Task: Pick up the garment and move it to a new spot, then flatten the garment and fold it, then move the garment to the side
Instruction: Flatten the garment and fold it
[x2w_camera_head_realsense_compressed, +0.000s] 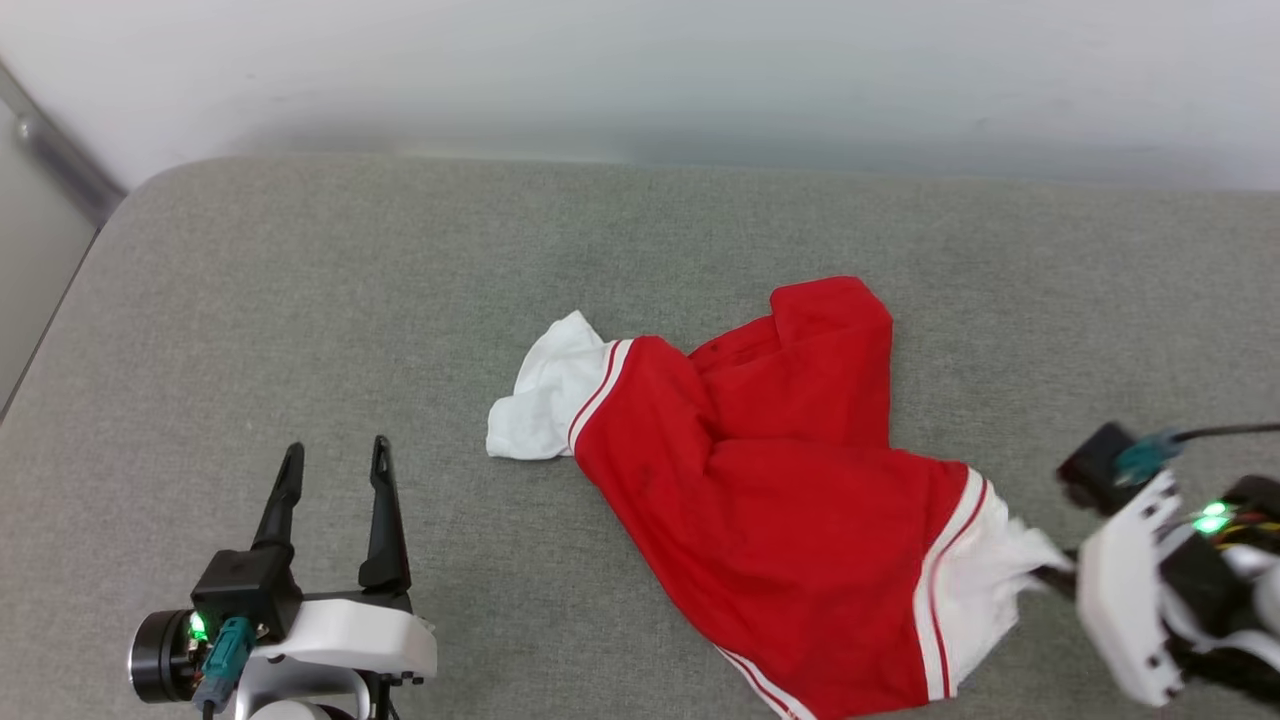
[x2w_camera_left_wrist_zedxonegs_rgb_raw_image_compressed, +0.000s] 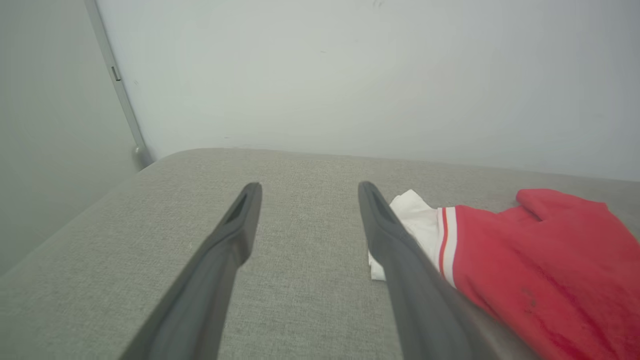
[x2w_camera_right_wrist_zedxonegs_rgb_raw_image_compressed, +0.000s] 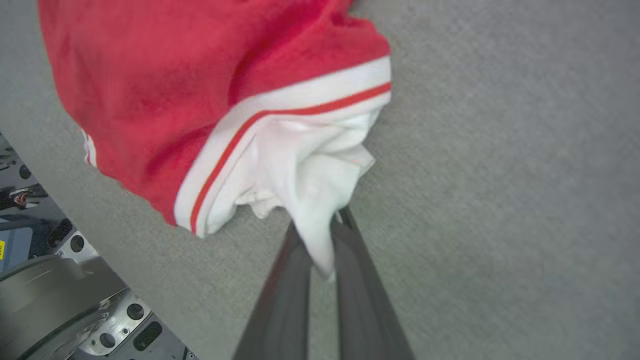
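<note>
The garment (x2w_camera_head_realsense_compressed: 790, 480), a red jersey with white sleeves and striped trim, lies crumpled on the grey cushioned surface (x2w_camera_head_realsense_compressed: 300, 300). No letters or number show on it. My right gripper (x2w_camera_right_wrist_zedxonegs_rgb_raw_image_compressed: 320, 225) is shut on the tip of its white right-hand sleeve (x2w_camera_right_wrist_zedxonegs_rgb_raw_image_compressed: 310, 180), the cloth pinched between the two dark fingers. In the head view that gripper (x2w_camera_head_realsense_compressed: 1045, 578) sits at the sleeve's end, low right. My left gripper (x2w_camera_head_realsense_compressed: 335, 455) stands open at the lower left, apart from the other white sleeve (x2w_camera_head_realsense_compressed: 545, 390). The left wrist view has the garment (x2w_camera_left_wrist_zedxonegs_rgb_raw_image_compressed: 550, 260) right of its fingers (x2w_camera_left_wrist_zedxonegs_rgb_raw_image_compressed: 395, 235).
A pale wall (x2w_camera_head_realsense_compressed: 640, 70) rises behind the surface. The surface's left edge (x2w_camera_head_realsense_compressed: 60, 300) drops off beside a grey metal rail (x2w_camera_head_realsense_compressed: 50, 140). Its near edge (x2w_camera_right_wrist_zedxonegs_rgb_raw_image_compressed: 100, 220) shows in the right wrist view, with my base's metal parts (x2w_camera_right_wrist_zedxonegs_rgb_raw_image_compressed: 50, 300) below it.
</note>
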